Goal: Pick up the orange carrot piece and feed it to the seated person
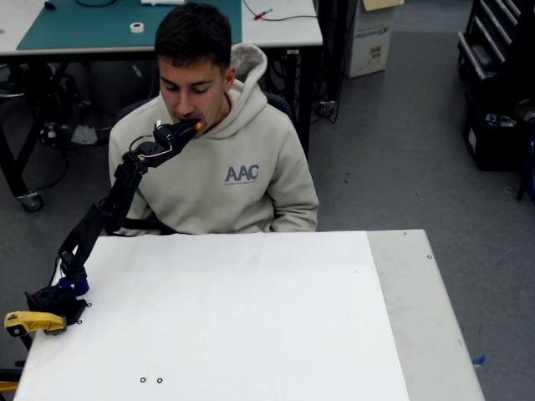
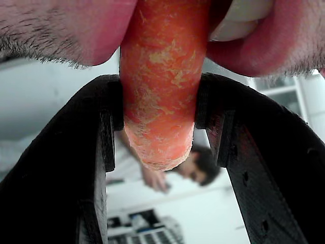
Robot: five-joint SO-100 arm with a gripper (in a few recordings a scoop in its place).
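The seated person [image 1: 226, 167] in a beige hoodie sits behind the white table [image 1: 251, 317]. My black arm reaches up from the table's left edge, and my gripper [image 1: 191, 129] is at the person's mouth. It is shut on the orange carrot piece [image 1: 198, 126]. In the wrist view the carrot piece [image 2: 160, 86] stands between the two black fingers [image 2: 109, 127], gripped on both sides. Its upper end is between the person's lips [image 2: 244, 46]; its lower end sticks out below the fingers.
A yellow clamp part [image 1: 33, 322] sits at the arm's base on the table's left edge. Behind the person stands a table with a green mat [image 1: 100, 25] and a tape roll [image 1: 136, 27]. Grey floor lies to the right.
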